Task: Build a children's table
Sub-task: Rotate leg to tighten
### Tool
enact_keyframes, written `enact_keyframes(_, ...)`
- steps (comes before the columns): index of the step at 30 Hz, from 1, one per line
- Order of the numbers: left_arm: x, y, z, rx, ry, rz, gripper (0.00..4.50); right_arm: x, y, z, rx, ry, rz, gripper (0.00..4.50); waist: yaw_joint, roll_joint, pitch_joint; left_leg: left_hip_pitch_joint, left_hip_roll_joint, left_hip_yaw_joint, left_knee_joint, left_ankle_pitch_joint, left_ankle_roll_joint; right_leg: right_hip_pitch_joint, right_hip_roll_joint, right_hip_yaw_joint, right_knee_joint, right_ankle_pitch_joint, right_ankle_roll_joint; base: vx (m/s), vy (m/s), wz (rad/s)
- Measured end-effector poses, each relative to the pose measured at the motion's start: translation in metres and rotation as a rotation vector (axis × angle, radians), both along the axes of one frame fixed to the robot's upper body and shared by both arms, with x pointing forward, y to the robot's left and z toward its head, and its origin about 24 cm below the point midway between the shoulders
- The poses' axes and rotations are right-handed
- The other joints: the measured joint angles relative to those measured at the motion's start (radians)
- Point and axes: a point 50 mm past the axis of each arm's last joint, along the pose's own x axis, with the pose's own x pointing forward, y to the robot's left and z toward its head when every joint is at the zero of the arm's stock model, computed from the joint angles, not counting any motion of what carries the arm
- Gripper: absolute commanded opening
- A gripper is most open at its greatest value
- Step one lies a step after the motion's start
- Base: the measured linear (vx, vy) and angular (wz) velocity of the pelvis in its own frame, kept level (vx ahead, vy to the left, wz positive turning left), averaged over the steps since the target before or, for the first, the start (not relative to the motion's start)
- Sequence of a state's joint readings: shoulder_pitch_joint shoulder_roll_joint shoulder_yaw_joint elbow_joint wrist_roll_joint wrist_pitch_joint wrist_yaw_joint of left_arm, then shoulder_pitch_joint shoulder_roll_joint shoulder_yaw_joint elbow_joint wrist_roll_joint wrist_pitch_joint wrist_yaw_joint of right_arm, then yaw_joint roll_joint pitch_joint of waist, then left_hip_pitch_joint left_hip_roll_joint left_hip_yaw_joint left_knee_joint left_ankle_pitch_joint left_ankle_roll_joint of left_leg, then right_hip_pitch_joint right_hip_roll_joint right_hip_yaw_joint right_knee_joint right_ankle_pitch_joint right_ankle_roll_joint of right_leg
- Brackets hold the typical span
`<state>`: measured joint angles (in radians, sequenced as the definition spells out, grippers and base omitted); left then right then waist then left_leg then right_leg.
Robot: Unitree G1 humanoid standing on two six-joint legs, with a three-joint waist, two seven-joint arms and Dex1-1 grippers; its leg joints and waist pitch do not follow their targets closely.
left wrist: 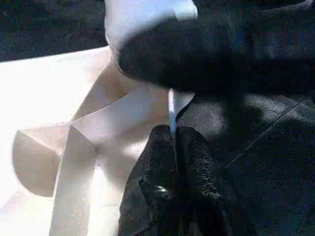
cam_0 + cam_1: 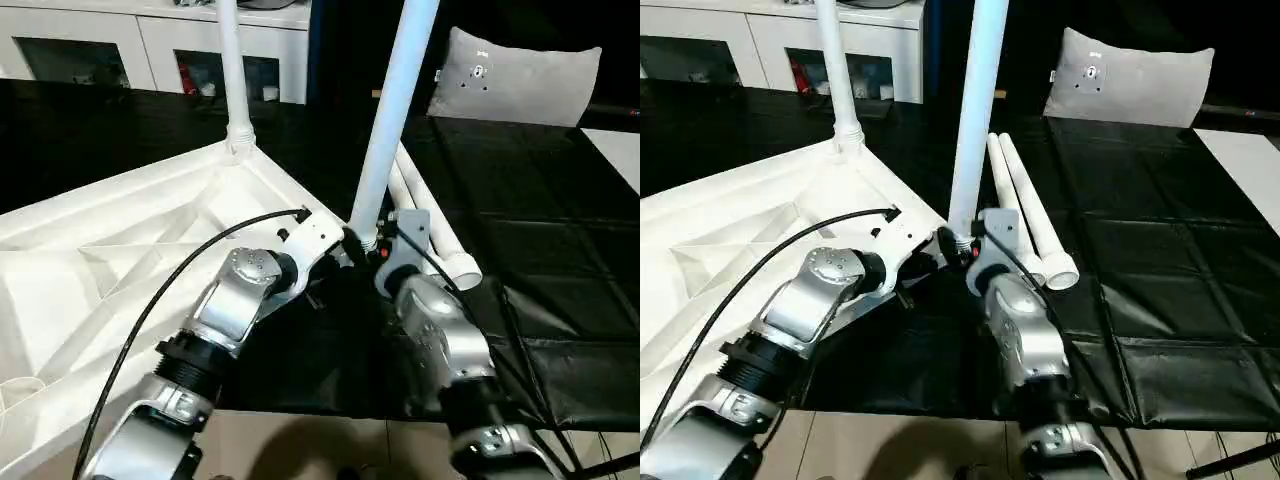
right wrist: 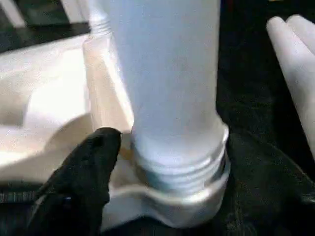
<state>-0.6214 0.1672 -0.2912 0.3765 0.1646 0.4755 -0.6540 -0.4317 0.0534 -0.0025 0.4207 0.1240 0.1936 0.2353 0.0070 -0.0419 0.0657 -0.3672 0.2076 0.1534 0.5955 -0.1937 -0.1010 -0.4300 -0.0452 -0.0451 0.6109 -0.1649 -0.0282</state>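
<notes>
the upturned table top [image 2: 120,250] is seen on the left of the black mat [image 2: 540,240]. its thin rim is pinched by the left gripper [image 1: 173,140]. a leg [image 2: 392,120] is held upright at the near corner socket; whether the right gripper [image 2: 372,245] is clenched cannot be told. two spare legs [image 2: 1035,215] are laid further right.

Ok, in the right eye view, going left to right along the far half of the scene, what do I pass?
Far upright leg → near upright leg → two loose legs lying on the mat → pillow.
</notes>
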Motion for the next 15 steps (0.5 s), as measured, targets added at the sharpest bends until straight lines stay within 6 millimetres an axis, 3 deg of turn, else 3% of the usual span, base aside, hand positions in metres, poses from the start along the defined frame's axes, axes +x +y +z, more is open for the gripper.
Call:
enact_keyframes(5,0.002,0.004,-0.003,0.008,-0.059,-0.051,0.0,-0.006,-0.019,0.014,0.045,-0.068,-0.059,4.33,0.008,0.0,0.0,0.0,0.0,0.0,0.0,0.0,0.0,0.0,0.0,0.001,0.0,0.001,0.001,0.0,0.0,0.0)
enact_keyframes(6,0.002,0.004,-0.003,0.005,-0.059,-0.056,0.44,-0.006,-0.023,0.017,0.051,-0.084,-0.071,4.48,0.01,0.0,0.0,0.0,0.0,0.0,0.0,0.0,0.0,0.0,0.0,0.001,0.0,0.001,0.001,0.0,0.0,0.0)
enact_keyframes(10,0.003,0.0,0.011,-0.077,-0.107,-0.091,0.58,-0.011,-0.032,0.023,0.096,-0.11,-0.086,4.5,0.024,0.001,0.0,0.001,0.0,0.0,0.0,0.0,0.0,0.0,0.0,0.001,0.0,0.001,0.0,0.0,0.0,0.0)
enact_keyframes(15,-0.002,0.0,0.021,-0.096,-0.137,-0.136,0.82,-0.014,-0.031,0.039,0.118,-0.153,0.011,4.5,0.022,0.003,-0.001,0.004,0.0,0.001,0.0,-0.001,-0.003,0.003,0.0,0.001,0.001,0.002,0.0,0.0,0.0,0.0)
